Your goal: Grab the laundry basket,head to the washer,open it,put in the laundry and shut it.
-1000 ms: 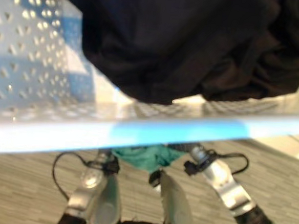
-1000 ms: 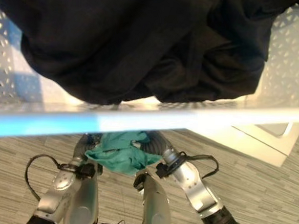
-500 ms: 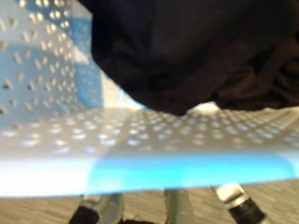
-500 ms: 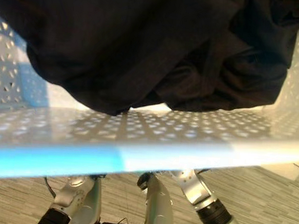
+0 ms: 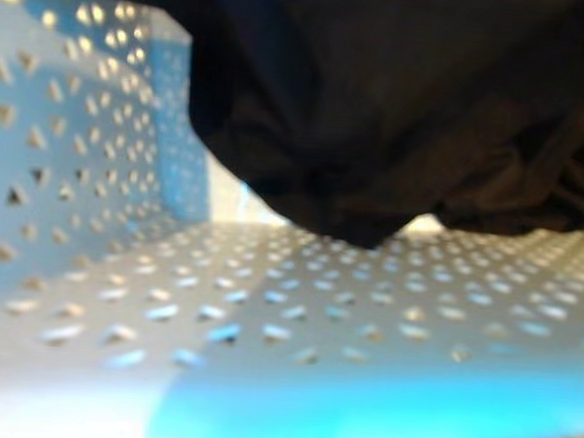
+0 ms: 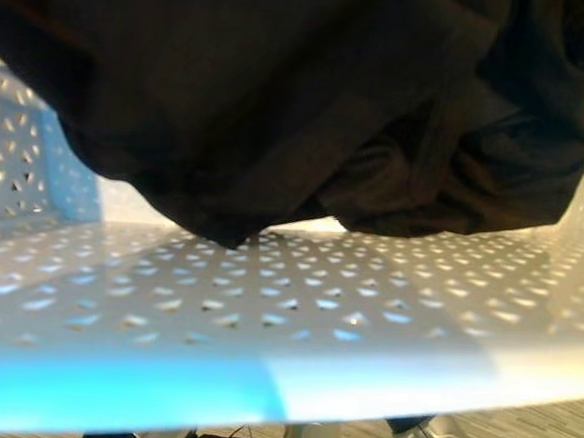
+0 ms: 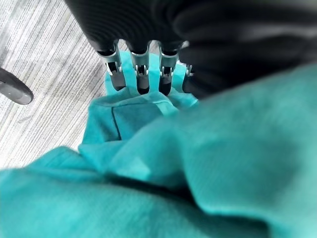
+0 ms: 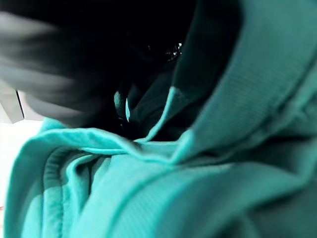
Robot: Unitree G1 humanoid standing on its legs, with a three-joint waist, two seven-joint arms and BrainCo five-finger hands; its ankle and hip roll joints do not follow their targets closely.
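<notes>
Grey striped floor peeks out in a thin strip below the laundry basket. The white basket with its many small holes and blue rim is now very close to the head camera. One second ago its rim sat higher in the picture, and both arms and a bit of green cloth could be seen below it. Now the basket wall covers almost all of that. So the basket has come closer to the camera, or the robot's head has tipped; it is hard to say which.

Dark clothes lie piled inside the basket, against its far side.

Under the basket, the left hand has its fingers bent down into a green cloth. They are spread open, not gripping it. The same green cloth bunches up right in front of the right wrist camera. The right hand's fingers are hidden in a dark blur behind the cloth, so I cannot tell if they are spread or pinching.

I think the robot is busy with the green cloth, maybe picking it up to go with the other laundry. No washer can be seen, so most of the job looks like it is yet to be done.
</notes>
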